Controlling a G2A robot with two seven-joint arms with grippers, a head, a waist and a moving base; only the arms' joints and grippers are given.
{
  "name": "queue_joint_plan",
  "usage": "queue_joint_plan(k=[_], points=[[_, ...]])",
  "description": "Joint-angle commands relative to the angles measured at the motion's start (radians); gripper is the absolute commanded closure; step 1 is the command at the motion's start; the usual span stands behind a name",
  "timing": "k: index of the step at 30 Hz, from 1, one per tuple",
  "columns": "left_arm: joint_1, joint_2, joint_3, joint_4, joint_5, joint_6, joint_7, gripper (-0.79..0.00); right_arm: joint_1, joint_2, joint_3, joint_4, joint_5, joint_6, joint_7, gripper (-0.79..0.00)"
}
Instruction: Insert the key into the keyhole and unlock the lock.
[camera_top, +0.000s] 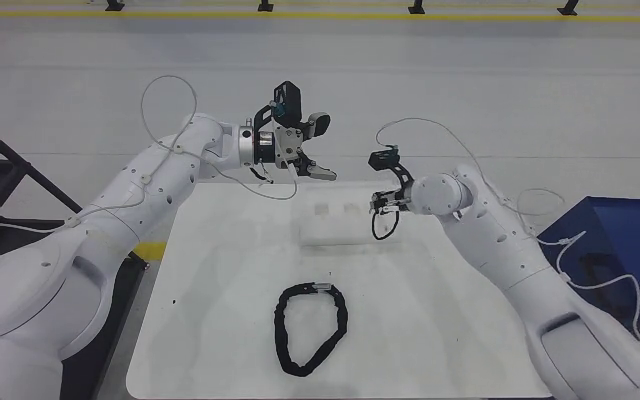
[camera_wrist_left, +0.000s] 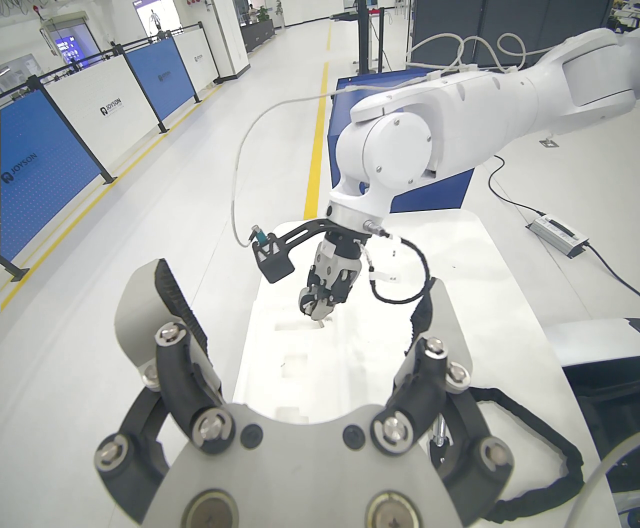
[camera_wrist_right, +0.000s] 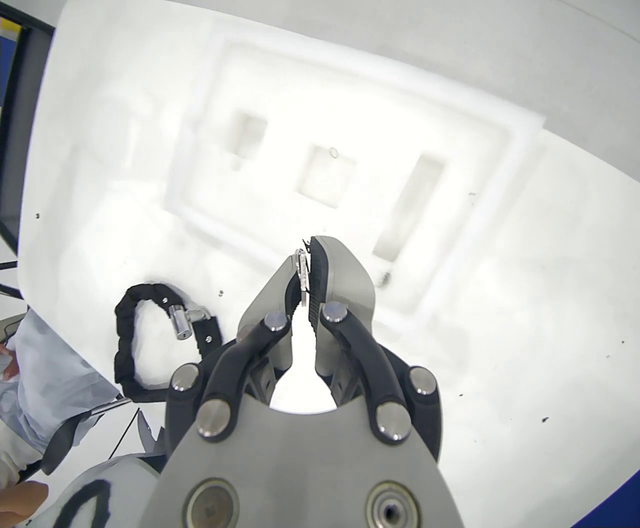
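Key (camera_wrist_right: 302, 270): right wrist view, thin metal piece clamped edge-on between the closed fingers of the right gripper (camera_wrist_right: 306, 250), above the long edge of the white foam tray (camera_wrist_right: 520, 130). Chain lock (camera_wrist_right: 125, 325): black-sleeved loop with silver lock cylinder (camera_wrist_right: 180, 325), flat on the table (camera_wrist_right: 500, 350), apart from the foam tray.

Left wrist view: left gripper (camera_wrist_left: 297, 295), fingers spread wide, off one end of the foam tray. Right gripper moving above the tray's long edge.

Top view: Chain lock between foam tray and robot, well apart from both grippers.
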Motion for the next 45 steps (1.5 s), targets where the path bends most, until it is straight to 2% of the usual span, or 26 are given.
queue_joint_plan(k=[1,6,11,20,28,38,39,40,45], points=[[0.000,0.000,0.000,0.000,0.000,0.000,0.000,-0.785,-0.056,0.032,0.064,-0.122,-0.006,-0.004,0.026,0.000],[0.000,0.000,0.000,0.000,0.000,0.000,0.000,-0.785,-0.210,0.096,0.234,-0.352,0.093,-0.114,0.089,0.000],[0.000,0.000,0.000,0.000,0.000,0.000,0.000,-0.785,-0.326,0.134,0.372,-0.443,0.251,-0.240,0.138,0.000],[0.000,0.000,0.000,0.000,0.000,0.000,0.000,-0.785,-0.417,0.164,0.511,-0.420,0.584,-0.414,0.204,0.000],[0.000,0.000,0.000,0.000,0.000,0.000,0.000,-0.785,-0.444,0.171,0.567,-0.319,0.822,-0.468,0.196,0.000],[0.000,0.000,0.000,0.000,0.000,0.000,0.000,-0.785,-0.444,0.171,0.567,-0.319,0.822,-0.468,0.196,0.000],[-0.003,0.001,-0.007,-0.014,0.032,0.048,-0.013,-0.785,-0.444,0.171,0.567,-0.319,0.822,-0.468,0.196,0.000],[0.002,0.003,-0.016,-0.037,0.073,0.098,0.001,-0.785,-0.444,0.171,0.567,-0.319,0.822,-0.468,0.196,0.000],[0.073,0.026,-0.029,-0.044,0.182,0.097,0.017,-0.785,-0.444,0.171,0.567,-0.319,0.822,-0.468,0.196,0.000]])
